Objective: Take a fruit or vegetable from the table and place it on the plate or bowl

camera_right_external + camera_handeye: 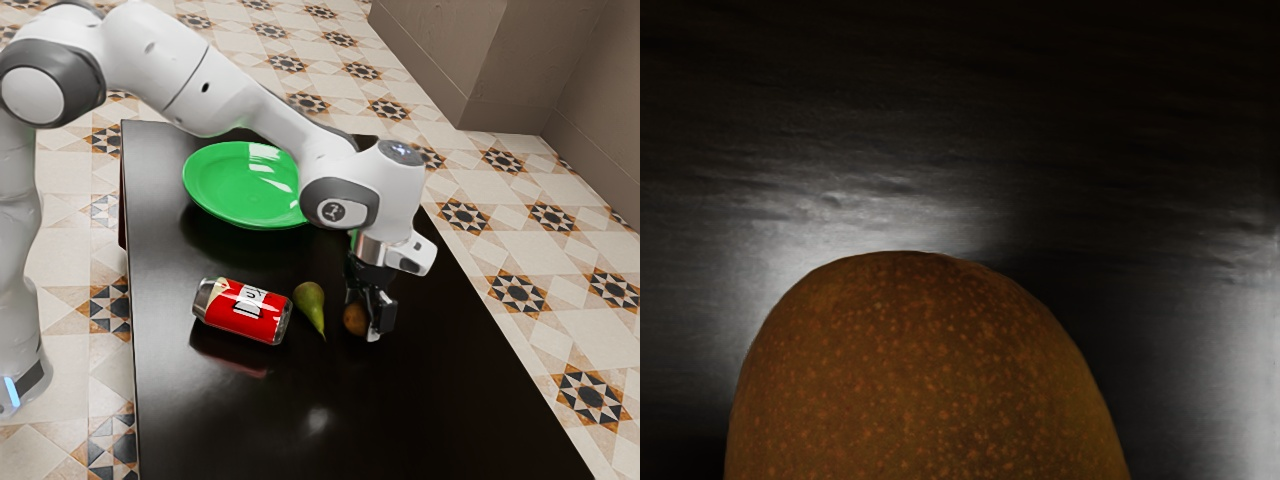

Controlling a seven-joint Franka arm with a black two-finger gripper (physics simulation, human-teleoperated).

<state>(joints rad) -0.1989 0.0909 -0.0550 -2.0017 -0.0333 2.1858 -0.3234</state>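
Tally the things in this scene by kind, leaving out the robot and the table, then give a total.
Fruit: 2 (green pear, brown fruit)
Cans: 1 (red can)
Plates: 1 (green plate)
Total: 4

speckled brown fruit [925, 380], perhaps kiwi, against dark table [940, 150]

Brown fruit [925, 380]: lower part off-frame.

White arm [225, 90] reaching from the exterior view's upper left toward its right, elbow bent, wrist [362, 195] turned downward, black gripper [364, 322] hanging vertical, low beneath it
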